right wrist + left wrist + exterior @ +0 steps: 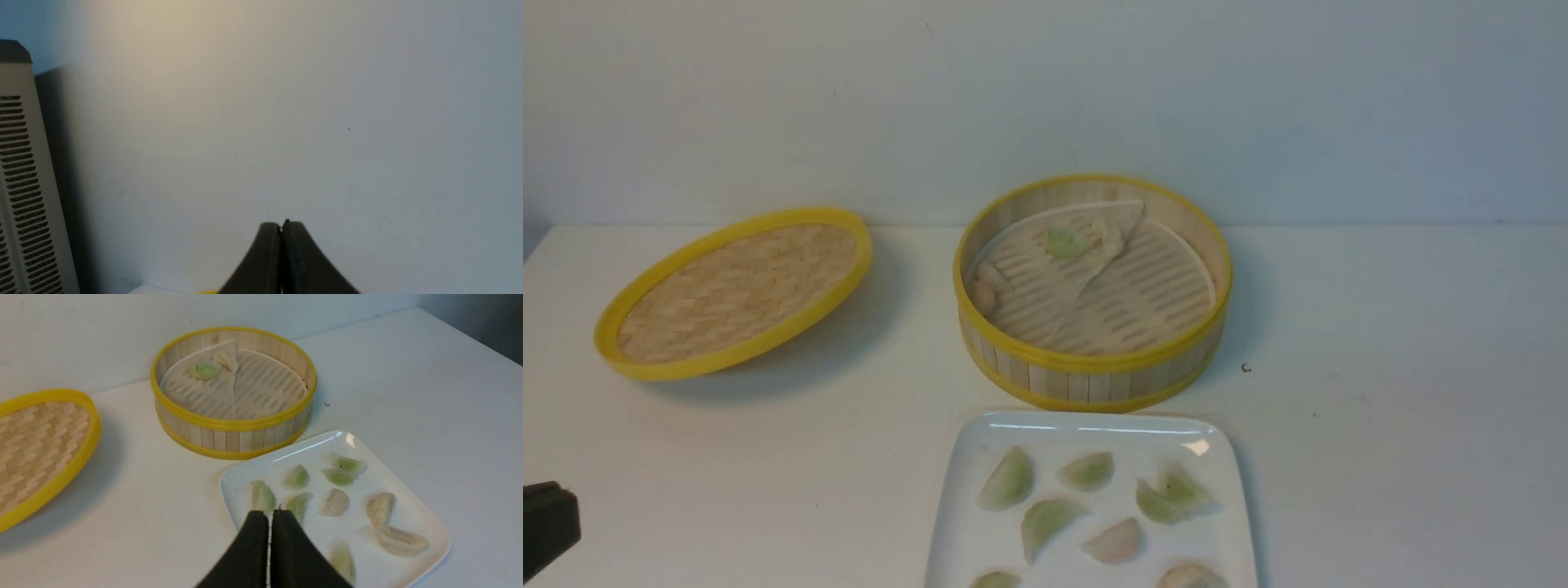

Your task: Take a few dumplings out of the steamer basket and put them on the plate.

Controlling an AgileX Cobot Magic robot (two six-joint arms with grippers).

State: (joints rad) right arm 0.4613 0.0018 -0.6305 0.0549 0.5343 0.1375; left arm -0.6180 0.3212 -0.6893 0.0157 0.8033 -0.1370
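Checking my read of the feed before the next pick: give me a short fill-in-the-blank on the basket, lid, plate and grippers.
1. The woven lid lies on the robot's ____ side of the steamer basket.
2. Most dumplings on the plate are pale ____.
3. The left gripper and the right gripper both have their jaws ____, holding nothing.

Missing words: left; green; shut.
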